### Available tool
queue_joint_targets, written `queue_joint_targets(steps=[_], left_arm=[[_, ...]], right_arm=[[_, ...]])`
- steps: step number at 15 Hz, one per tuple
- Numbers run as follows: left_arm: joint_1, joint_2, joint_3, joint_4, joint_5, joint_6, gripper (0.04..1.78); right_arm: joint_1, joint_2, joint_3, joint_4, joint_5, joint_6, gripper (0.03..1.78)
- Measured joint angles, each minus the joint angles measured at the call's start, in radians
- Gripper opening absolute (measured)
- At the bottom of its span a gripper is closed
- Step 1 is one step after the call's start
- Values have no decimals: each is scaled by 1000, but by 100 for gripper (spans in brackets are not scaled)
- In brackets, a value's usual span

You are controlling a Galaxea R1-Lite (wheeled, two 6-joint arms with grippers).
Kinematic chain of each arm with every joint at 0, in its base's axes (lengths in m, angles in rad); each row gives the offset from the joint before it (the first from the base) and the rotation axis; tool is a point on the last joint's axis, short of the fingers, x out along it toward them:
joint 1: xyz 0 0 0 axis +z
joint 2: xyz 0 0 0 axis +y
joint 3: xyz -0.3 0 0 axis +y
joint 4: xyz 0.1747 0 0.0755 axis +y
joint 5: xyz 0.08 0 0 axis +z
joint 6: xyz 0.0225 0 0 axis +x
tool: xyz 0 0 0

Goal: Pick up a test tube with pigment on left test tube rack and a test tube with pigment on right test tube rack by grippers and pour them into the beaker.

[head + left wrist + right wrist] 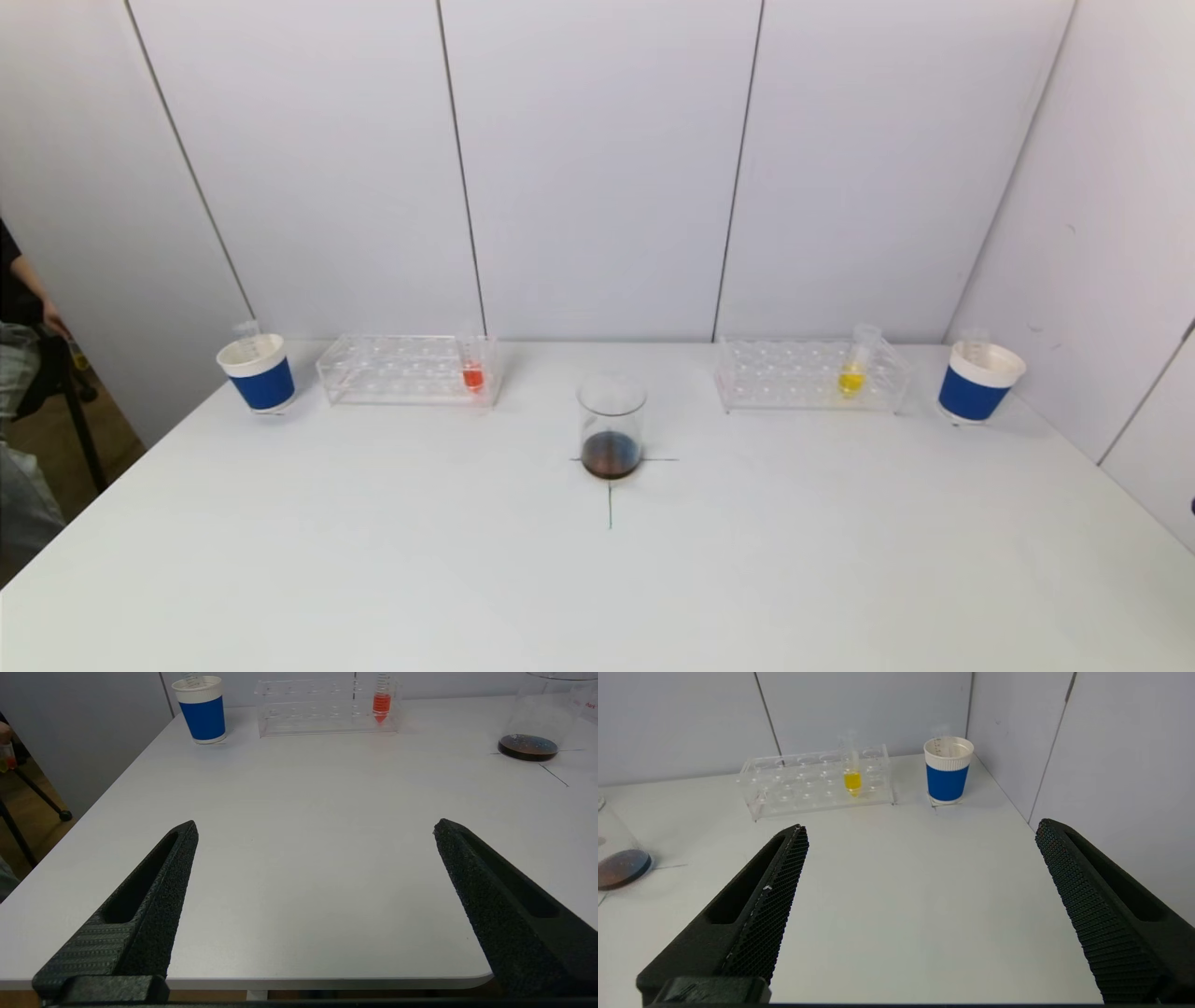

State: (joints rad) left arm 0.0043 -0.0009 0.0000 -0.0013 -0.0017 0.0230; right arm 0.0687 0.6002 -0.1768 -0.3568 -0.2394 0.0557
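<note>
Tubes are the thing to mind: the red tube [472, 368] stands upright at the beaker-side end of the left rack [407, 370], and the yellow tube [852, 366] stands toward the outer end of the right rack [810, 375]. Each is a thin clear tube with printed marks up its side and a tapered tip, holding only a little pigment at the bottom. They look light, stiff, smooth and likely slippery; judging by that, a firm but gentle pinch on the bare wall above the liquid, above the rack's top plate, seems best, lifting straight up so the tube does not bind in its hole. Squeezing hard could crack one or shoot it out.

Both racks are clear plastic with rows of holes, otherwise unfilled as far as can be seen. Between them, nearer the robot, the beaker [611, 427] sits on a cross mark on the counter [597, 579], with a shallow dark layer in its bottom. A blue cup [259, 371] with a tube in it stands outside the left rack, and another cup [977, 382] with one stands outside the right rack.

The left hand [315, 828] hangs over the near counter edge, fingers wide apart, holding nothing, well short of the red tube. The right hand [922, 828] is likewise spread and empty, well short of the yellow tube.
</note>
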Motion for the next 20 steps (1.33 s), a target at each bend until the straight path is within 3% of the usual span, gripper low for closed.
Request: queue_joint_targets(steps=[4, 8, 10, 11, 13, 14, 19, 20], left_arm=[[0, 0, 0, 0, 0, 0, 176], [0, 0, 0, 0, 0, 0, 176], [0, 0, 0, 0, 0, 0, 176], [0, 0, 0, 0, 0, 0, 176], [0, 0, 0, 0, 0, 0, 176], [0, 0, 0, 0, 0, 0, 176], [0, 0, 0, 0, 0, 0, 176], [0, 0, 0, 0, 0, 0, 176]], right_arm=[[-23, -269, 6, 253, 10, -49, 177], [-57, -493, 45, 363, 60, -70, 177], [-64, -555, 85, 351, 74, -73, 177], [-65, -572, 120, 290, 86, -80, 177], [-67, -591, 162, 163, 160, -75, 177], [-67, -596, 170, 157, 197, -71, 177], [-68, -601, 174, 358, 214, -80, 177], [-67, -601, 172, 361, 216, -82, 177]])
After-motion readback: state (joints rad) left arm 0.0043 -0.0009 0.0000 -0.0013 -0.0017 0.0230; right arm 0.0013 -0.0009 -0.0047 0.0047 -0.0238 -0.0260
